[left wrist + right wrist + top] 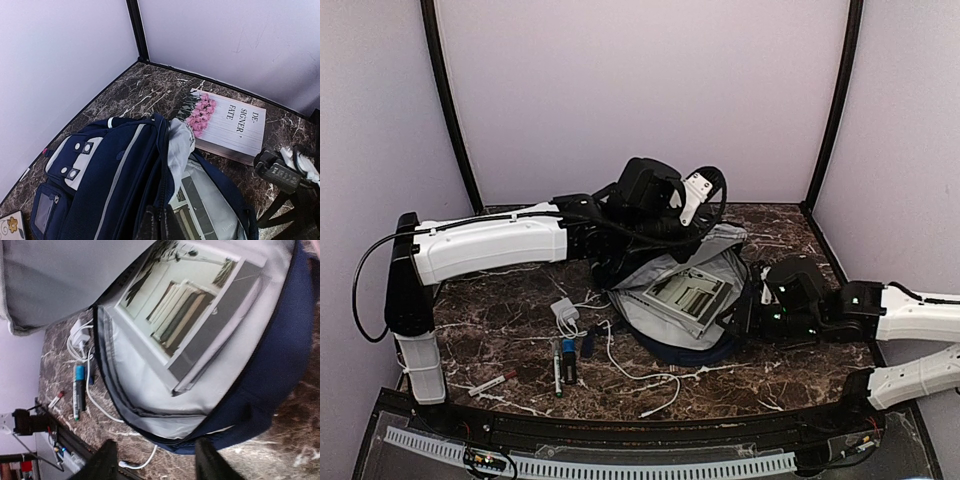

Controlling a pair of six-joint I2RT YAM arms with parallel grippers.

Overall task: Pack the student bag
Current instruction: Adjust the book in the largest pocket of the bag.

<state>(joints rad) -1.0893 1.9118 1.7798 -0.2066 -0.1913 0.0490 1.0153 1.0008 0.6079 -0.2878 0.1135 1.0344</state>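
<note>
The bag [688, 351] lies open in the middle of the counter [500, 335], a little toward the right edge, mouth gaping upward and toward the front. A grey book [685, 295] is already lying flat inside on the pale lining.

The left gripper [160, 226] reaches across from the left edge to the back of the bag. Its fingers are closed tight, and from the wrist view they seem to have the rim of the opening pinched, holding that side up. So that arm looks tied up.

The right gripper [157, 452] sits low at the bag's right side, pointing into the mouth. Its fingers stand well apart with nothing between them; only the navy rim lies just ahead.

What matters for the coming move, as I see it, is that most of the loose things lie on the far side of the bag from this free gripper. The white charger [564, 311] with its cable, the markers [563, 365] and a red-capped pen [492, 383] sit toward the front-left of the counter, the markers pointing roughly front to back. A white book with pink flowers [227, 125] lies near the right edge, beside the bag. The left arm is nearer the small items, but its grip is taken. I'd guess the right arm has to travel along the front edge, round the bag's rim, to reach them.
</note>
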